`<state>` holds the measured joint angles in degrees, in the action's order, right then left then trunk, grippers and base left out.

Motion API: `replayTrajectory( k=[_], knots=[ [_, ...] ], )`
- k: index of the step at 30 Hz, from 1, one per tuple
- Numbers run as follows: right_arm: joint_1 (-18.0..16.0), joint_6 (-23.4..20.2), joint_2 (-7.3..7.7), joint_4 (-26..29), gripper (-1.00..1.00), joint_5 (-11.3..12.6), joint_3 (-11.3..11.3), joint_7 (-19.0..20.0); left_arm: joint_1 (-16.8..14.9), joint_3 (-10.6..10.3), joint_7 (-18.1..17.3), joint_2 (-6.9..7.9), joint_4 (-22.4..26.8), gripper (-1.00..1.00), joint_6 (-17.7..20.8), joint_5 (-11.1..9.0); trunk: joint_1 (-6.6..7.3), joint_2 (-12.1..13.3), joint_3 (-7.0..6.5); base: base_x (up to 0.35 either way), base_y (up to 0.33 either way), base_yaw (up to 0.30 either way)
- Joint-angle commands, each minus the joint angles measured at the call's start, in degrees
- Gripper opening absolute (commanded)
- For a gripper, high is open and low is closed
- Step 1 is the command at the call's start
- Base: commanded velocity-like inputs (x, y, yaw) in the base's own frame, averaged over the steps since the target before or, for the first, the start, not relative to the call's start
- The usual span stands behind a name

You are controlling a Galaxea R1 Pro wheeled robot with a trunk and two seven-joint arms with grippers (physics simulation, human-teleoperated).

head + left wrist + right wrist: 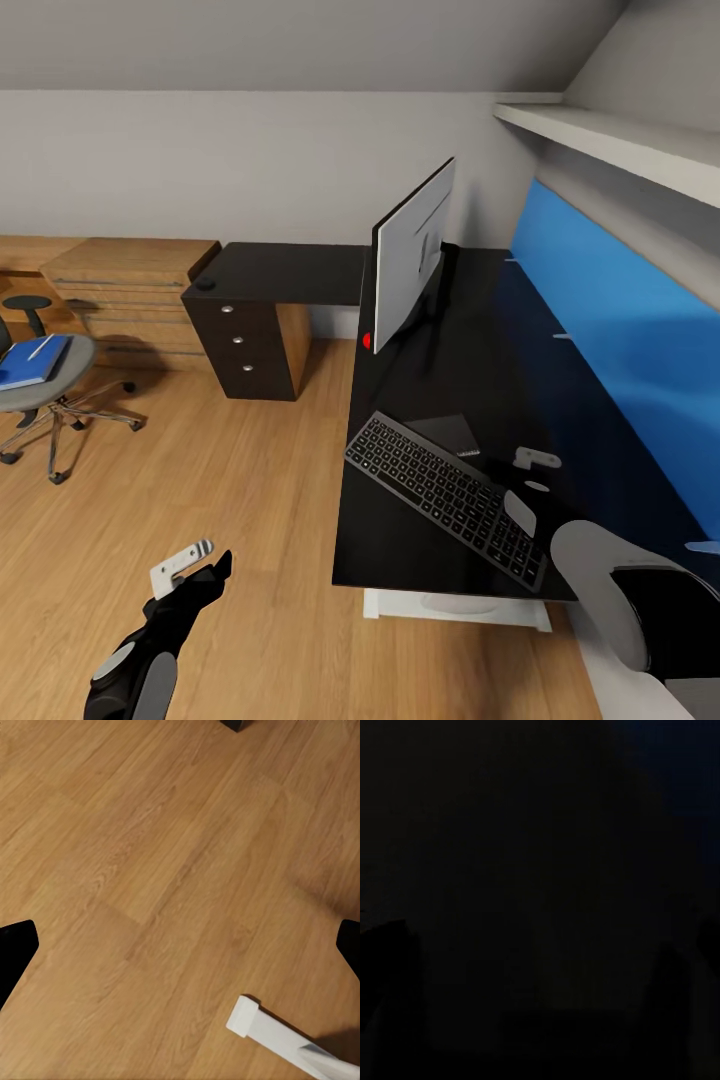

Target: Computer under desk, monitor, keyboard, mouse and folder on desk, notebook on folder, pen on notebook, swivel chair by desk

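From the head view we see the glossy black tabletop [420, 520] running along the blue wall panel [620, 330]. The monitor [410, 250] stands on it, grey back toward us, red dot at its lower corner. Nearer us the keyboard [445, 492] lies at a slant, with the dark grey notebook [447, 433] just behind it, partly covered. A small black mouse [205, 284] sits on the far wing above the drawer unit [240, 350]. Well apart, at the left edge, the swivel chair [45, 385] carries the blue folder [30, 365] with the pen [40, 347] on top. The left claw [190, 570] hangs over the wood floor [200, 480], holding nothing; we cannot tell its spread here.

In the left wrist view the black fingertips [15, 949] sit at opposite edges, wide apart, over floor and a white desk foot [277, 1035].

The right wrist view is dark; we cannot tell that claw's state.
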<state>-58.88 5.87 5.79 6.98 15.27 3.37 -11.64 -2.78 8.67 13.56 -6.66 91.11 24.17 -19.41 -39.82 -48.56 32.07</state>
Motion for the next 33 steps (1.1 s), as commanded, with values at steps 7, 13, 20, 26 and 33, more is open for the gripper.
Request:
replayTrajectory(
  k=[7,13,20,26,33],
  knots=[
    [0.00,-0.16,0.01,-0.91,1.00,0.64,0.42,-0.22,-0.04,0.11,0.26,-0.02,-0.02,1.00,0.20,-0.62,-0.02,-0.03,0.06,-0.070,0.000,0.000],
    [0.00,-0.16,0.01,-0.91,1.00,0.57,0.49,-0.23,-0.04,0.04,0.24,-0.02,-0.05,1.00,0.18,-0.63,-0.02,-0.03,0.06,-0.096,0.000,0.000],
    [0.00,-0.16,0.01,-0.91,1.00,0.55,0.49,-0.23,-0.04,0.03,0.24,-0.02,-0.06,1.00,0.22,-0.63,-0.02,-0.03,0.06,-0.170,0.015,0.000],
    [0.00,-0.16,0.01,-0.91,1.00,0.55,0.58,-0.23,-0.04,0.03,0.24,-0.02,-0.13,1.00,0.24,-0.63,-0.02,-0.03,0.06,-0.105,0.011,0.000],
    [0.00,-0.14,0.00,-0.91,1.00,0.55,0.58,-0.23,-0.04,0.03,0.24,-0.02,-0.14,1.00,0.25,-0.63,-0.02,-0.03,0.06,-0.143,0.030,0.000]
  ],
)
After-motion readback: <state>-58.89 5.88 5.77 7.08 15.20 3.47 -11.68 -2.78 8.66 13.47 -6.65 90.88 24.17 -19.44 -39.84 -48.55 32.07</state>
